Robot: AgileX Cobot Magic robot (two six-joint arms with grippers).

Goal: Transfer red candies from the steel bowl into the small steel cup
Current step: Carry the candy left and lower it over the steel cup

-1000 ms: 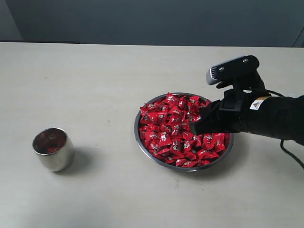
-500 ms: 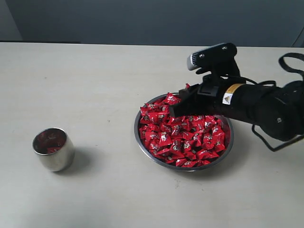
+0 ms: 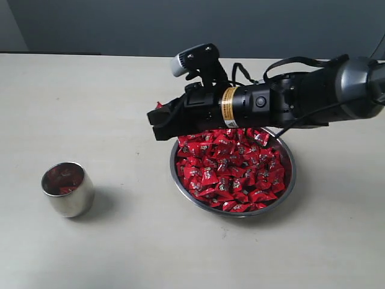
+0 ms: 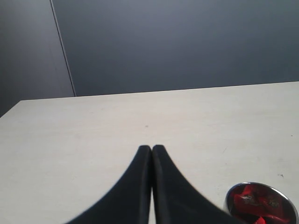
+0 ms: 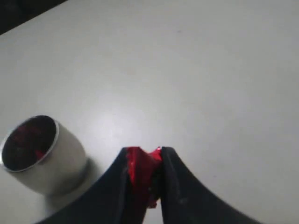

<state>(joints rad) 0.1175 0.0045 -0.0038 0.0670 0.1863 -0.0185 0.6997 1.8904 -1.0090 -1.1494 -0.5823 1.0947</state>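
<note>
Our right gripper [image 3: 157, 123], jaws clamped on a red candy [image 5: 140, 169], hangs beside the steel bowl [image 3: 240, 214], toward the small steel cup [image 3: 68, 191]; our left gripper's [image 4: 151, 150] jaws press together.

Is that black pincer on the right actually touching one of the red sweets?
Touching. The right wrist view shows a red candy squeezed inside the right pincer, with no gap on either side.

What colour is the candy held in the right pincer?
The candy is shiny red, clearest in the right wrist view.
</note>
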